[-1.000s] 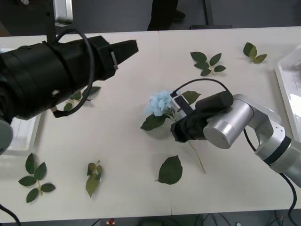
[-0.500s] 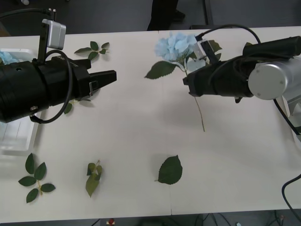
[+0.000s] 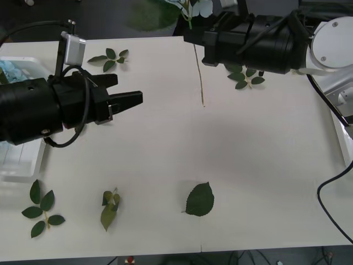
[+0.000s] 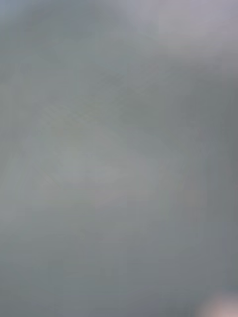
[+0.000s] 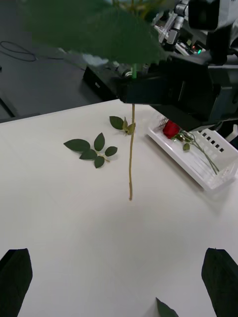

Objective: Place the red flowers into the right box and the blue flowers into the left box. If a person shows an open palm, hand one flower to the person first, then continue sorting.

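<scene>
My right gripper [image 3: 191,34] is shut on the stem of a blue flower [image 3: 197,5], held high over the table's far edge. The pale-blue head is at the top of the front view and the thin stem [image 3: 199,72] hangs straight down. In the left wrist view the same stem [image 5: 131,148] dangles below the black gripper [image 5: 141,91], under a big green leaf [image 5: 99,29]. My left gripper [image 3: 134,100] is open and empty, pointing towards the stem from the left. One of the red flowers [image 5: 171,130] lies in the right box [image 5: 198,168]. Another blue flower [image 3: 6,70] lies in the left box [image 3: 22,165].
Loose green leaf sprigs lie on the white table: one at the far left [image 3: 110,57], one under the right arm [image 3: 244,78], a single leaf near the front [image 3: 199,200], and two at the front left [image 3: 109,208] [image 3: 41,208].
My right gripper has lifted the blue flower off the table's middle, up and towards the far edge. The left arm has moved lower.
</scene>
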`<state>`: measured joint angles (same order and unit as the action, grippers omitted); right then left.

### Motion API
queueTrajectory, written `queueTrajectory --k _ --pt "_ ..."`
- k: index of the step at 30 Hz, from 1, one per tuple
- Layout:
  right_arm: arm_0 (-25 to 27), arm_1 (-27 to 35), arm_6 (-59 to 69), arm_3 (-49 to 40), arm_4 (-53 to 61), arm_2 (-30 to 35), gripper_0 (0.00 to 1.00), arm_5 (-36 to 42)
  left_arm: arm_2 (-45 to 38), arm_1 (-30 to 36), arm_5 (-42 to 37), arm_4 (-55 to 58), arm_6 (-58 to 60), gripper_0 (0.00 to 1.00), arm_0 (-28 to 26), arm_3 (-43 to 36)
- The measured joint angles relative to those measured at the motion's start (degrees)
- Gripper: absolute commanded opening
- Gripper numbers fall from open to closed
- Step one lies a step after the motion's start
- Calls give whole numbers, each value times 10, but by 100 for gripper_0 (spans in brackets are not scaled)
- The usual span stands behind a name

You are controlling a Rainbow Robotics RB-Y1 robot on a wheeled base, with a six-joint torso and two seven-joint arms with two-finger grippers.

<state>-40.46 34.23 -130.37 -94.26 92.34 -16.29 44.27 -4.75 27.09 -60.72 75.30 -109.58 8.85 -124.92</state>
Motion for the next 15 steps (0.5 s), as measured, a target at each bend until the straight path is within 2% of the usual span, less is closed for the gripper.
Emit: queueTrajectory --k 6,15 --pt "-26 -26 -21 1 41 0 0 -20 58 -15 44 -53 0 100 7 35" --pt "-48 -40 -21 2 87 0 0 -36 102 -77 122 -104 0 100 59 131"
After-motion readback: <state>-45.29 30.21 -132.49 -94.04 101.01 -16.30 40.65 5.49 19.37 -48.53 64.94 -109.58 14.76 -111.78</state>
